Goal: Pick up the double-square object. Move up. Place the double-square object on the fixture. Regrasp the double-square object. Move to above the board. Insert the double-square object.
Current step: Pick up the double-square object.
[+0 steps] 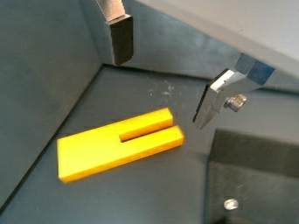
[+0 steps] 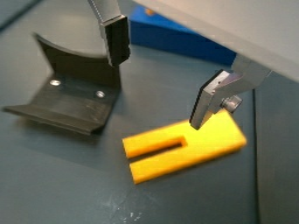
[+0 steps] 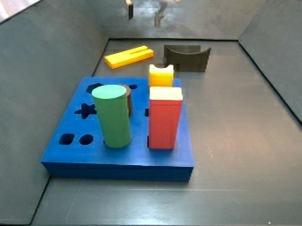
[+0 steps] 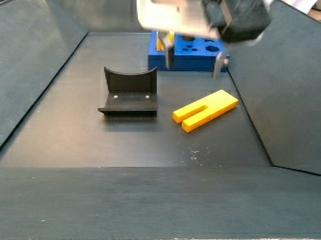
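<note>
The gripper [image 2: 158, 74] is held above the double-square object [image 2: 184, 150], jaws spread and empty, apparently for a straddling grasp. The object lies flat on the floor beside the fixture [image 2: 65, 87], untouched.

The double-square object [image 2: 184, 149] looks like smooth matt yellow plastic beside the fixture [image 2: 66, 87], dull dark plastic; above it the end effector [image 2: 162, 79] has open brushed-metal fingers [image 2: 208, 99].

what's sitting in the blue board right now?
In a side view, the board holds a green cylinder, a red block and a notched yellow block, all upright. Star and paired-circle holes are open. Their seated ends are hidden. The hand hovers open, away from it.
</note>
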You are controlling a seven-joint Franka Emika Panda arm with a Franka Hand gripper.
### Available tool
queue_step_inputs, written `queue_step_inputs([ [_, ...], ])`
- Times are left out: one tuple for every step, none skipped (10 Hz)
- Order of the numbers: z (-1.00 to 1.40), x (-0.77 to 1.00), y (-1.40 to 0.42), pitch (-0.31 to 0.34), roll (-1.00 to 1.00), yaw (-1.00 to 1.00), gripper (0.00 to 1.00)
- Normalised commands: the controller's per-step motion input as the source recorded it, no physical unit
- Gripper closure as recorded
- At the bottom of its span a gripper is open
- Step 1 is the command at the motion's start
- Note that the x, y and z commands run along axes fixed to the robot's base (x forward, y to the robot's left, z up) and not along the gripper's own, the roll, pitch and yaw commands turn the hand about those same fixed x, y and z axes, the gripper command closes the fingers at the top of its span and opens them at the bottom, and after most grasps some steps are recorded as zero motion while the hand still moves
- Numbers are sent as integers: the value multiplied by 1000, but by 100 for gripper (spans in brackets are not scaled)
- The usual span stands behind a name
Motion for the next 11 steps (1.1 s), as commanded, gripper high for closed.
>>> queue_step_inputs([
  [-631,-386,317,-104,-247,-389,0],
  [-471,-411,271,-69,-359,-346,0],
  [-289,-271,177,-74,-430,-366,0],
  [-257,0,180,-7,-430,-409,0],
  [-343,60,77,0,-379,-351,0],
  [-540,89,-120,3,-267,-314,0],
  [-609,34,-266,44,-180,-214,0],
  [-814,0,-211,34,-74,-254,0],
  [-677,0,-43,203,-80,-334,0],
  [-629,23,-71,159,-134,-334,0],
  [-586,97,-34,76,-209,-386,0],
])
